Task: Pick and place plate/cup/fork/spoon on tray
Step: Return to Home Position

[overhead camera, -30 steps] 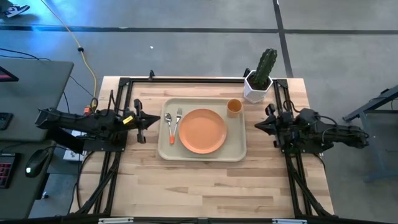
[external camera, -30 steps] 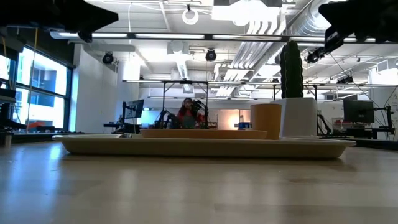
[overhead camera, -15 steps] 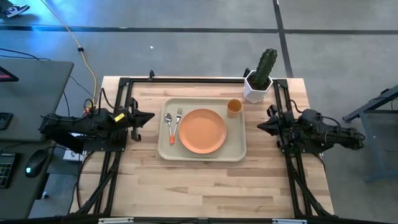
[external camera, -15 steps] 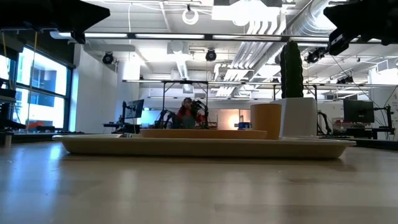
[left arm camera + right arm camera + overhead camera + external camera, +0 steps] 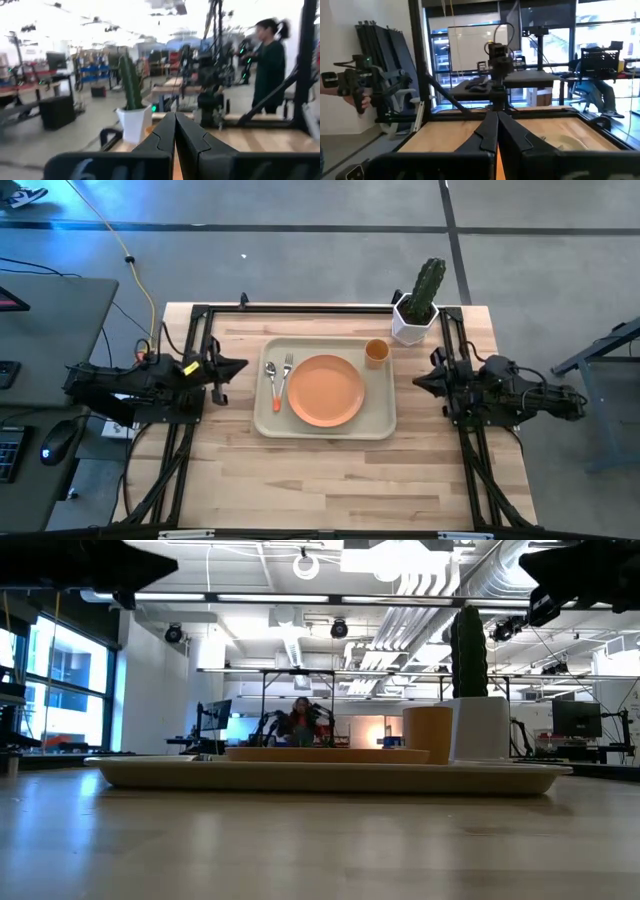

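Observation:
The beige tray (image 5: 378, 420) lies in the middle of the table. On it rest the orange-tan plate (image 5: 326, 390), the small orange cup (image 5: 376, 353) at its far right corner, and the spoon (image 5: 271, 376) and fork (image 5: 284, 376) side by side at its left. My left gripper (image 5: 243, 366) is shut and empty, raised beyond the tray's left edge, pointing at the tray. My right gripper (image 5: 417, 382) is shut and empty, raised beyond the tray's right edge. In the low view the tray (image 5: 330, 776), plate (image 5: 320, 753) and cup (image 5: 427, 734) show edge-on.
A white pot with a green cactus (image 5: 417, 305) stands at the table's far right, just behind the cup. Black frame rails (image 5: 190, 380) run along both table sides under the arms. Bare wood lies nearer than the tray. A person (image 5: 267, 65) stands beyond the table.
My left gripper has drawn back a little toward the table's left edge, away from the tray, staying shut. The dishes on the tray have not moved.

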